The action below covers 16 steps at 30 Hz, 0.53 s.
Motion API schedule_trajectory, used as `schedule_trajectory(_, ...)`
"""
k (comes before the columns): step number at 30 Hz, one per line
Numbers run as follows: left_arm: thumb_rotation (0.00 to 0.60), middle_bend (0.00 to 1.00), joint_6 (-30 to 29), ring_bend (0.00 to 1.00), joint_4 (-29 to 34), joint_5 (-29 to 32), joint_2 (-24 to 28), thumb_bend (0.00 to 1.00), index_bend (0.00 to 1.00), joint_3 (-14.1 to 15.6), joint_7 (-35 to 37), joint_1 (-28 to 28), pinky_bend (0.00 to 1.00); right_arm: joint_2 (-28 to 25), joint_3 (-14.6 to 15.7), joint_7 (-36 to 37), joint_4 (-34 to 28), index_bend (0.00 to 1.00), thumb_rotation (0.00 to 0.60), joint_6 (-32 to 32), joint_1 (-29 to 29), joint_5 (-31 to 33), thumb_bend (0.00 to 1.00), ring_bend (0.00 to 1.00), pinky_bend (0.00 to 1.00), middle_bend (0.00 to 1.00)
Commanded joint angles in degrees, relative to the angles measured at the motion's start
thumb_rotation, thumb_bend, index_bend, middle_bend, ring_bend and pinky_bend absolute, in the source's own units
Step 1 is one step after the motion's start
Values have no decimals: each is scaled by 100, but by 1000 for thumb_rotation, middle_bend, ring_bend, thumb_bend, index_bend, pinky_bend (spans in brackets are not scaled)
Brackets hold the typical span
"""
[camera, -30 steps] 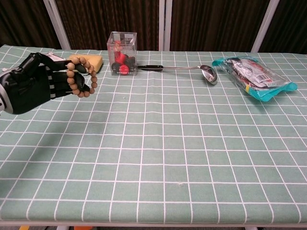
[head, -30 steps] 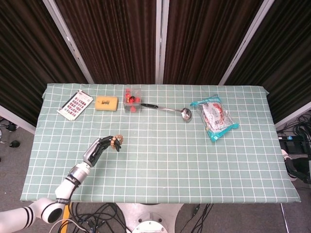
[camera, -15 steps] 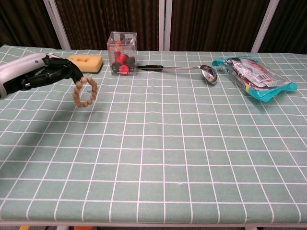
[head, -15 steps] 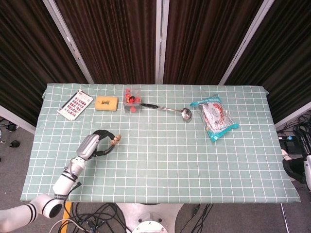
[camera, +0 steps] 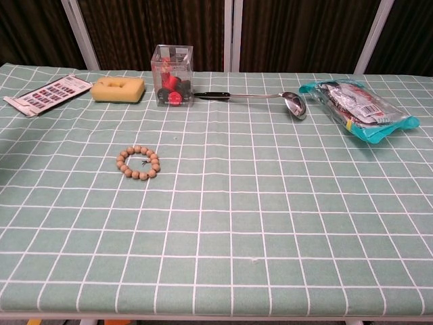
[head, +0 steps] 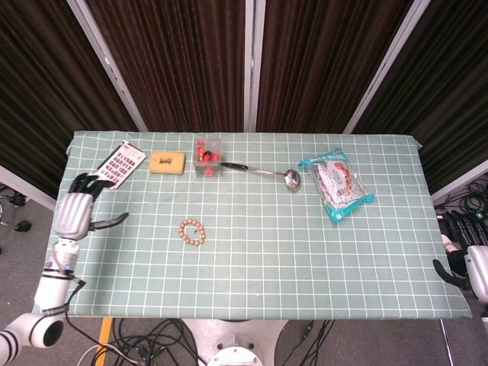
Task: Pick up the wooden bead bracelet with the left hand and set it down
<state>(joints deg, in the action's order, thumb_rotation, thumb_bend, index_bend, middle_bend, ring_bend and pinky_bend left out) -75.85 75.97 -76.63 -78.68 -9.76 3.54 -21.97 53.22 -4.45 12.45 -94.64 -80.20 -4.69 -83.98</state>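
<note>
At the far left of the head view, the left hand (head: 76, 212) hangs over the surface (head: 252, 274) edge, fingers spread, holding nothing. The wooden bead bracelet (head: 192, 232) lies flat left of centre, well apart from it. The right hand (head: 467, 268) shows at lower right; its state is unclear.

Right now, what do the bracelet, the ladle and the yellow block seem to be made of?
Bracelet: round tan beads with a matt surface, probably wood. Ladle: shiny grey bowl and stem that reflect light, likely steel; its handle is black, perhaps plastic. Yellow block: dull, soft-looking surface with rounded edges and a dent on top, seemingly a sponge.
</note>
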Motion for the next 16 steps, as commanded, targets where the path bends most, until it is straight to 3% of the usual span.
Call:
schedule_trajectory(1, 234, 255, -445, 103, 398, 283, 425, 0, 231, 112, -319, 557, 65, 135, -15, -159, 86, 0, 600, -36, -28, 23, 163, 0, 0, 0)
schedule_trajectory(3, 386, 255, -638, 103, 635, 290, 614, 0, 237, 222, -258, 821, 67, 242, -18, -209, 134, 0, 600, -104, -27, -22, 167, 0, 0, 0)
schedule_trajectory(5, 452, 255, -844, 103, 836, 224, 788, 0, 242, 371, -276, 1069, 69, 330, -8, -277, 179, 0, 600, -181, -17, -87, 171, 0, 0, 0)
schedule_trajectory(11, 497, 255, -1343, 103, 1383, -53, 1053, 0, 260, 730, -496, 1594, 69, 459, 53, -374, 193, 0, 600, -264, 1, -217, 184, 0, 0, 0)
schedule_trajectory(16, 496, 256, -1280, 103, 1618, -93, 1158, 0, 261, 869, -609, 1733, 69, 489, 82, -334, 246, 0, 600, -263, -57, -381, 185, 0, 0, 0)
